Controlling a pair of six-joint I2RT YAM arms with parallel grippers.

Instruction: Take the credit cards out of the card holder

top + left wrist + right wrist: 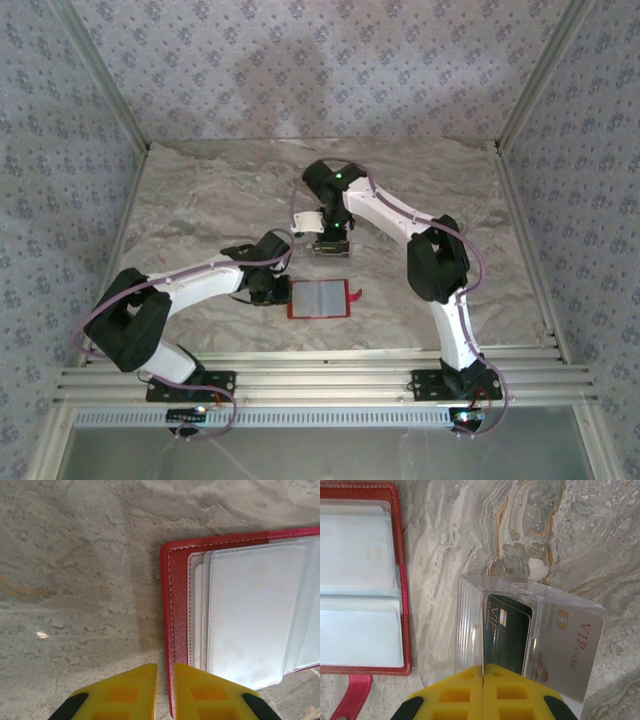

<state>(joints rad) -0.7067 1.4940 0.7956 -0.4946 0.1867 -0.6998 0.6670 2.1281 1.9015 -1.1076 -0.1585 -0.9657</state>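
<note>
I see the card holder (320, 298) lying open near the desk's (200, 200) near edge. My left end effector (165, 672), fingers almost together, sits at its left border; I cannot tell whether it pinches. My right end effector (483, 672) is pressed together over the clear tray (470, 610) containing two credit cards (507, 635).

you've got the same blue-grey flowery wallpaper (320, 60) on the left, far and right walls, with bare aluminium posts (108, 85) running up at the far corners. the tabletop (200, 190) is a marbled grey-beige, wavy veins with a few orange-ish streaks. ribbed metal rails (330, 368) cross the near edge. light's soft and even, with faint shadow blotches on the far wall.
</note>
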